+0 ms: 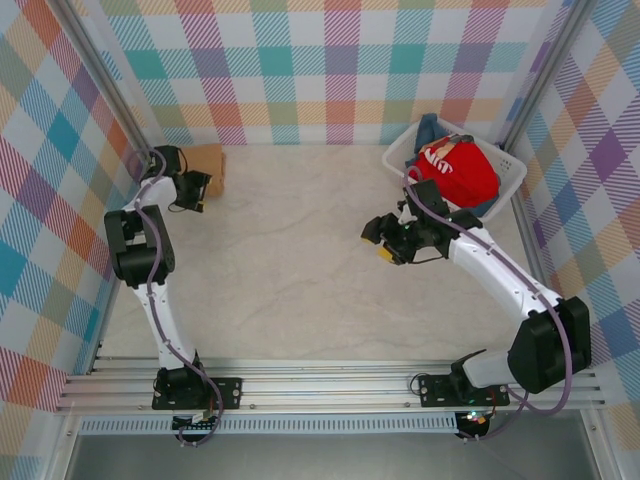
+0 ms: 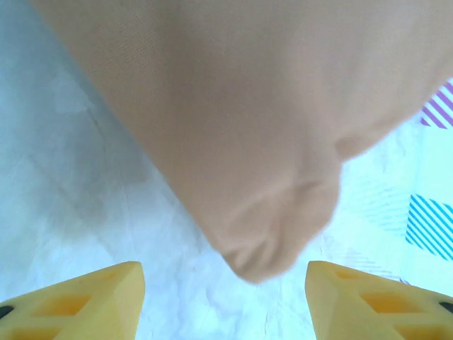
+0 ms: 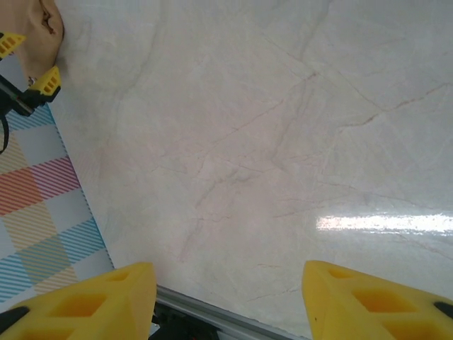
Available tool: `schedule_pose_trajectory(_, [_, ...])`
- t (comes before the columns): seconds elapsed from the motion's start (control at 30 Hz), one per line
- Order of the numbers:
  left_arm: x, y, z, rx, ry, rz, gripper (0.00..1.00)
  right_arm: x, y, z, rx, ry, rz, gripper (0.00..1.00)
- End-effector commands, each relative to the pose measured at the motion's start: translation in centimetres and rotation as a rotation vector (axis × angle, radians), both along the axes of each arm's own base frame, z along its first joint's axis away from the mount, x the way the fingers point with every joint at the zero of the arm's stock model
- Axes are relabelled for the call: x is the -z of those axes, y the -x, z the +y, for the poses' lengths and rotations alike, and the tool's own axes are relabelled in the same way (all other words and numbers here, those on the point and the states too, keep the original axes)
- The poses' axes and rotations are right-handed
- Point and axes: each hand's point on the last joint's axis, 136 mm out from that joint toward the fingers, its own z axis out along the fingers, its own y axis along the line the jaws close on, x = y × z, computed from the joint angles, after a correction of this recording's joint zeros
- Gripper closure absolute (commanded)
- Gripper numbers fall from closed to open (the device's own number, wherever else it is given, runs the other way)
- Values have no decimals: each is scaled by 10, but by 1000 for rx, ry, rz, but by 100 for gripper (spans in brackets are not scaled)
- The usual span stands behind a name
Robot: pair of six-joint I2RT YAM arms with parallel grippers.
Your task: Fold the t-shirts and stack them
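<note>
The tan t-shirt lies folded in the far left corner of the table. In the left wrist view its soft corner lies on the table just ahead of my left gripper, whose yellow fingers stand wide apart and touch no cloth. From above, the left gripper sits beside the shirt's near edge. The red t-shirt with white lettering is heaped in the white basket, with a blue t-shirt behind it. My right gripper hovers mid-table, open and empty.
The plaid walls close in right behind the tan shirt and along both sides. The marble tabletop stretches between the two arms. A metal rail runs along the near edge. The basket fills the far right corner.
</note>
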Motion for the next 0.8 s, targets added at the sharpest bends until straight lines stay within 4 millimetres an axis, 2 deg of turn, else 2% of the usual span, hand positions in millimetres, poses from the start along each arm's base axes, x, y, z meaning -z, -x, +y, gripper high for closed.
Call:
schedule_pose_trajectory(0.0, [-69,17,5,38,-79,-58,19,-24,-5,-11,-18,28,-101,39])
schedule_pose_trajectory(0.03, [-85,24,0,58,-95,-77,2,-32,-7,-13,-24,32,-138,10])
schedule_pose_trajectory(0.07, [-102,31,-5,80,-121,-101,0,-41,-8,-13,-35,33,-182,0])
schedule_pose_trajectory(0.1, [-115,40,-8,95,-154,-109,0,-49,-9,-14,-39,35,-222,0])
schedule_pose_trajectory(0.2, [-158,88,-13,93,-264,-124,0,-73,-10,-26,-6,63,-337,0])
schedule_pose_trajectory(0.33, [-187,154,-22,83,-346,-182,0,-100,-5,-48,70,99,-467,0])
schedule_pose_trajectory(0.4, [-192,184,-28,112,-395,-194,0,-116,0,-58,99,117,-536,0])
schedule_pose_trajectory(0.5, [-195,230,-31,158,-541,-158,0,-126,4,-75,148,170,-584,0])
schedule_pose_trajectory(0.63, [-214,291,-7,-19,-768,-227,0,-133,6,-87,186,189,-720,0])
schedule_pose_trajectory(0.7, [-212,307,1,-55,-829,-270,0,-129,7,-103,267,217,-795,0])
schedule_pose_trajectory(0.77, [-204,306,-6,62,-913,-330,0,-115,11,-134,383,334,-816,0])
